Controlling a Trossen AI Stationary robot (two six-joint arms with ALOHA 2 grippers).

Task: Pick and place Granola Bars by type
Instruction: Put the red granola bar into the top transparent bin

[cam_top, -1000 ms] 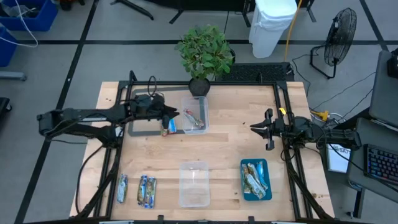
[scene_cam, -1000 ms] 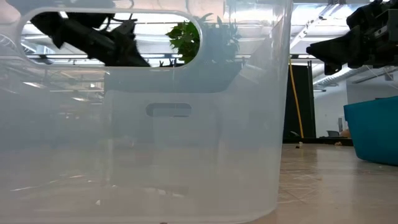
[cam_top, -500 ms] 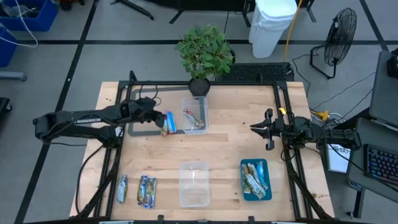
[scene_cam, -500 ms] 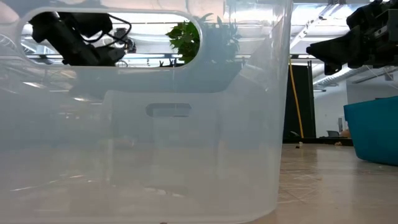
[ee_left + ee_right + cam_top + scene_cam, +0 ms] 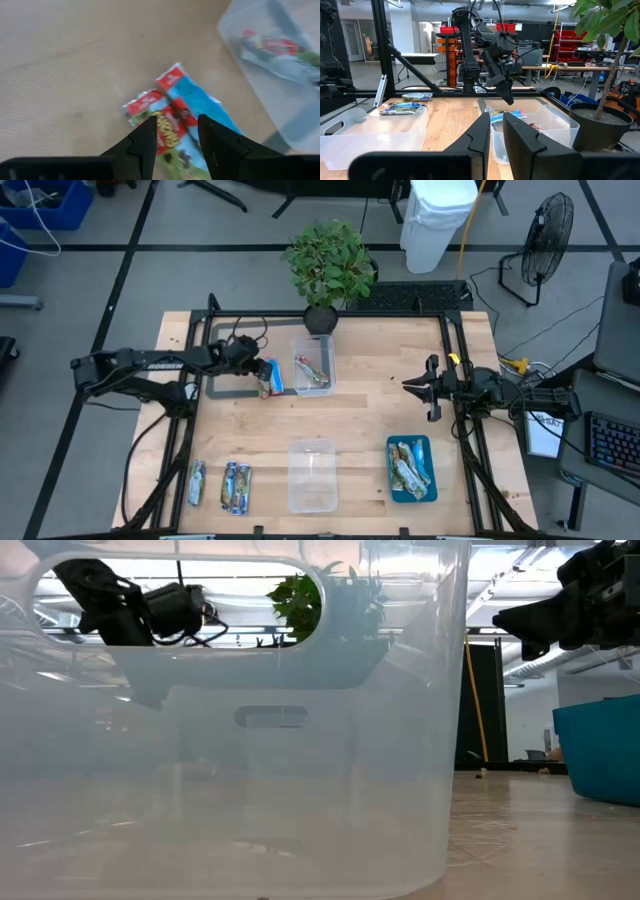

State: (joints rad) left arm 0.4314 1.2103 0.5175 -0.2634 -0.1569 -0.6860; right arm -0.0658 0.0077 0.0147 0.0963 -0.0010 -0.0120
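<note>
Red-blue bars (image 5: 270,379) are seen lying on the table just beside the far tub (image 5: 313,362), directly under the left gripper (image 5: 259,369), whose fingers are parted and empty. The right gripper (image 5: 428,388) is held nearly closed, well apart from that tub.

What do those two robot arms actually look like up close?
Both are slim black jointed arms. The left arm carries white lettering along one link and loose black cables near its wrist. The right arm shows a small yellow mark. Each gripper ends in two dark, tapered fingers.
</note>
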